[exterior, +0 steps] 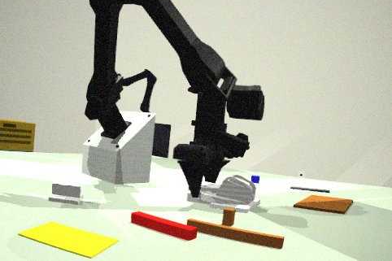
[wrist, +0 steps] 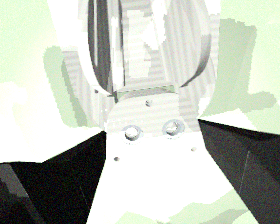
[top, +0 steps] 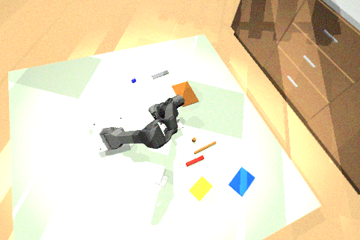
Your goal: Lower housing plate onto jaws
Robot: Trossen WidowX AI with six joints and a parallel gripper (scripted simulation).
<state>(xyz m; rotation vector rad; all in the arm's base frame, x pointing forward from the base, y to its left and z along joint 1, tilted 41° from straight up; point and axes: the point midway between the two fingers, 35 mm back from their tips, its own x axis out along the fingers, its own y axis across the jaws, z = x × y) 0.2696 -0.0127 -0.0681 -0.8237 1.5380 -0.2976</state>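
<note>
The white housing plate (wrist: pixel 150 172) lies between the two black fingers of my gripper (wrist: pixel 151 129) (exterior: pixel 203 189), which is shut on its sides. Two round holes show near its far edge in the wrist view, with pin ends visible in them. The two curved, ribbed grey jaws (wrist: pixel 100 45) (wrist: pixel 193 42) (exterior: pixel 237 191) extend beyond the plate, side by side on the pale base (exterior: pixel 245 207). The plate's far edge overlaps the jaw stubs, which are mostly hidden. In the exterior view the fingertips are low beside the jaws; whether the plate is fully seated and level cannot be told.
A red bar (top: pixel 195 161) (exterior: pixel 163 225), a brown bar (top: pixel 205 147) (exterior: pixel 236 233) and a small brown block (exterior: pixel 228 217) lie near the base. An orange square (top: pixel 190 94) (exterior: pixel 324 204), yellow square (top: pixel 201 188), blue square (top: pixel 242 182) and grey-white block (exterior: pixel 66 190) lie farther out.
</note>
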